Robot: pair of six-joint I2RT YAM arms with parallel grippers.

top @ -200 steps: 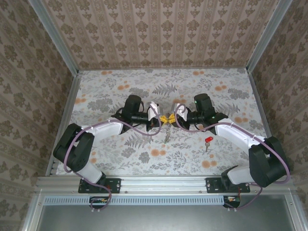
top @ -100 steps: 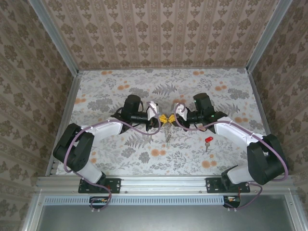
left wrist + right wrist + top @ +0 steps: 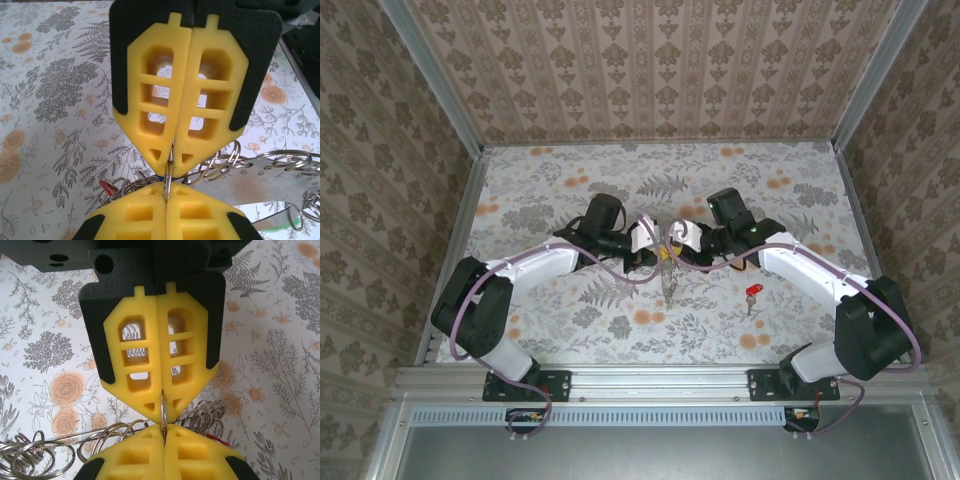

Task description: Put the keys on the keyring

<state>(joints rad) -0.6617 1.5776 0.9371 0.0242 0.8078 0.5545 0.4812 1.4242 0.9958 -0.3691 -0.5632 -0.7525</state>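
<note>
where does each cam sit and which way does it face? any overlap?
Top external: above and behind the robot, facing down at the table; left arm, right arm, left tool and right tool tip to tip.
Left wrist: on the left arm, facing along its shut yellow fingers to the table.
Right wrist: likewise on the right arm.
Shared: both wrist views catch the keyring pinched by both tools.

Part of keyring (image 3: pixel 223 161) behind left fingers (image 3: pixel 150 100)
</note>
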